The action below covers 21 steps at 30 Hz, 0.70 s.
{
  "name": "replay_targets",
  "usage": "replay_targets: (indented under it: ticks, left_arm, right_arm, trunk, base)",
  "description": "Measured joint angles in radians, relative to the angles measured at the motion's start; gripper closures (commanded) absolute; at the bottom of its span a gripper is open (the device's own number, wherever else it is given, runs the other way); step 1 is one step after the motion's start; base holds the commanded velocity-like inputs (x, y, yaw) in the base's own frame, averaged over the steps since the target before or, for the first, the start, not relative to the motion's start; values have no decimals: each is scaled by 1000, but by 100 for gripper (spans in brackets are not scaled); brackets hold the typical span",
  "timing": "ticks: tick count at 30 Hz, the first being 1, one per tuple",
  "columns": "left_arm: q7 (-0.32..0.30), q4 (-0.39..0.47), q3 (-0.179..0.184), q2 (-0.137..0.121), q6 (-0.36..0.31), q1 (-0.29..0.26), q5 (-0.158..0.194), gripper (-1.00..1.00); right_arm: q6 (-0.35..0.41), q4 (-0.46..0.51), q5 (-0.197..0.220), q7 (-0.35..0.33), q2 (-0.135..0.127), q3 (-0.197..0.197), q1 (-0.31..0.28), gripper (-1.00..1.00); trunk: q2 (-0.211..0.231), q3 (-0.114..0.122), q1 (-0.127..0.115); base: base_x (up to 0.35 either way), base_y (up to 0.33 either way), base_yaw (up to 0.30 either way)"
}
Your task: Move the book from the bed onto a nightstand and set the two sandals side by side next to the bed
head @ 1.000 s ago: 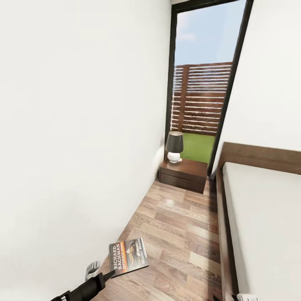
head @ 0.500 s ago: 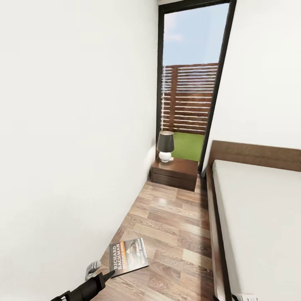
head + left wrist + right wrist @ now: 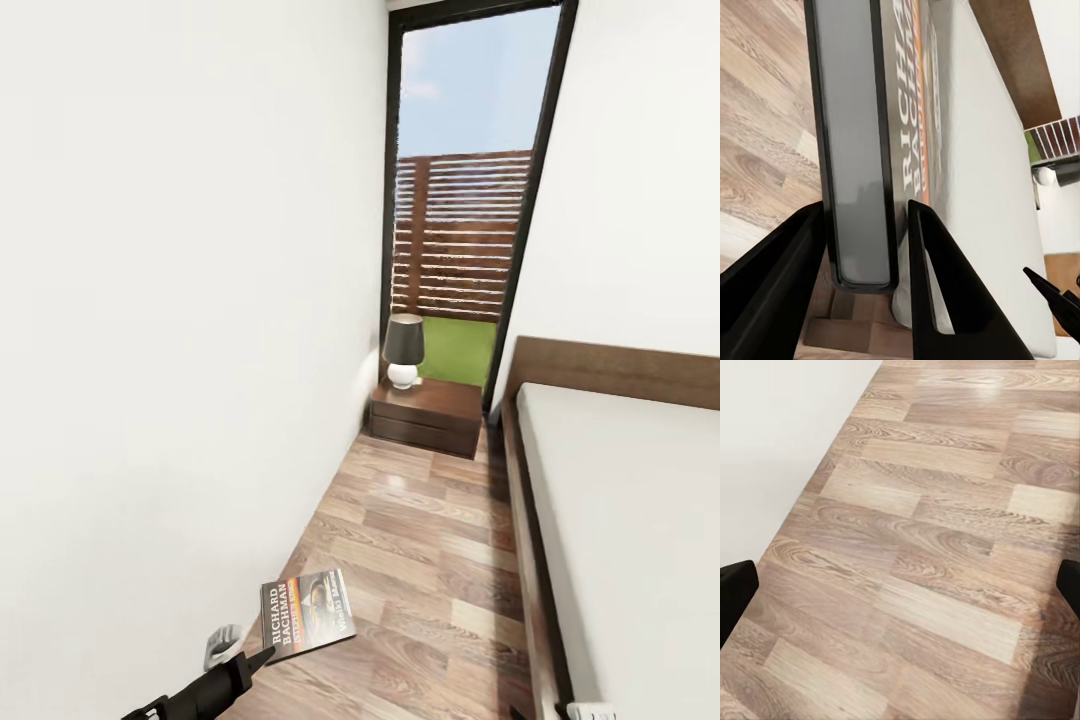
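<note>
My left gripper (image 3: pixel 262 655) is shut on the book (image 3: pixel 306 615), holding it low over the floor by the white wall. The cover with orange stripes and white lettering faces up. In the left wrist view the book (image 3: pixel 859 150) sits edge-on between the two black fingers (image 3: pixel 784 289). The nightstand (image 3: pixel 428 415) stands at the far end of the aisle, beside the bed (image 3: pixel 620 520). My right gripper (image 3: pixel 902 585) is open over bare wood floor, its fingertips just showing at the frame edges. The sandals are out of view.
A dark-shaded lamp (image 3: pixel 404 350) with a white base takes up the left part of the nightstand top. A tall dark-framed window (image 3: pixel 465 180) rises behind it. The wood-plank aisle (image 3: pixel 430 560) runs between the white wall (image 3: pixel 180 350) and the bed frame.
The camera has swung slightly, so the window and nightstand shifted left, then a little back right in the picture. The book stays gripped in the same place in the head view.
</note>
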<state>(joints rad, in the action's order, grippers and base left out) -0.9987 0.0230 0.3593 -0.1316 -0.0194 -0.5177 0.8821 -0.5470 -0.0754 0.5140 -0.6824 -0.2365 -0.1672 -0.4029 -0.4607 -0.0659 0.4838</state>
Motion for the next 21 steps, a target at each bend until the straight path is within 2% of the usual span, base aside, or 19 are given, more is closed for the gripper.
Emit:
replay_targets:
  ticks: [9, 17, 21]
  left_arm:
    - [0, 0, 0, 0, 0, 0, 0, 100]
    - [0, 0, 0, 0, 0, 0, 0, 100]
    - [1, 0, -1, 0, 0, 0, 0, 100]
  right_arm:
    - [0, 0, 0, 0, 0, 0, 0, -100]
    - [0, 0, 0, 4, 0, -1, 0, -100]
    - [0, 0, 0, 4, 0, 0, 0, -100]
  trunk:
    - [0, 0, 0]
    - [0, 0, 0]
    - [0, 0, 0]
  base:
    - [2, 12, 1]
    - [0, 0, 214]
    - [17, 0, 88]
